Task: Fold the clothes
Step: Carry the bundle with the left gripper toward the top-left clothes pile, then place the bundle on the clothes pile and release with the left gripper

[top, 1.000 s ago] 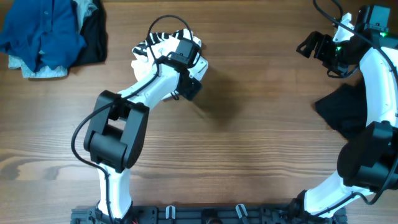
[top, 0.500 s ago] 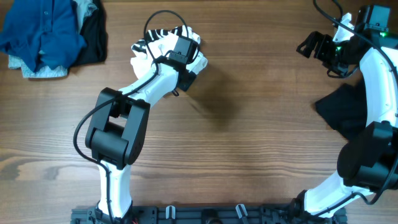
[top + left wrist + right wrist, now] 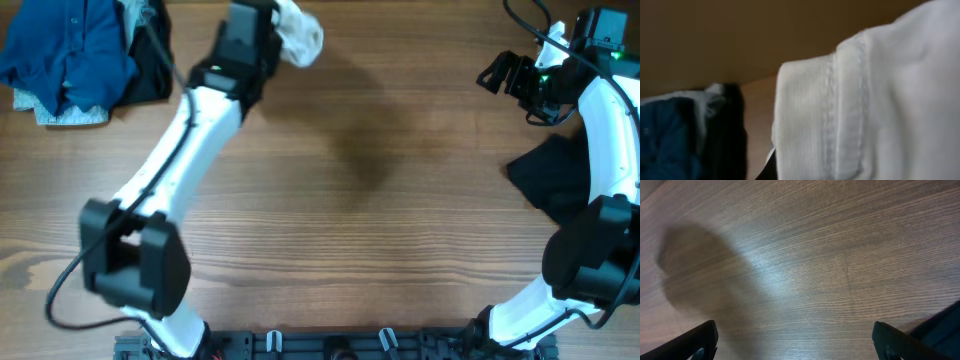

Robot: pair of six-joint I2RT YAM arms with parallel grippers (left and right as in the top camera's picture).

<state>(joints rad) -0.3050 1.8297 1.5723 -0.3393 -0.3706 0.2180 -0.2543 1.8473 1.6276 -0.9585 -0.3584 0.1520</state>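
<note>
White shirt (image 3: 300, 35) in left gripper (image 3: 276, 18), right gripper (image 3: 792, 332) spread wide

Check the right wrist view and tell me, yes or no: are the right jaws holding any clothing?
No. The right jaws stand wide apart with only the bare wooden table between them.

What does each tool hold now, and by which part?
The left tool holds the white wrinkled shirt, seemingly near a stitched hem; the right tool holds nothing.
</note>
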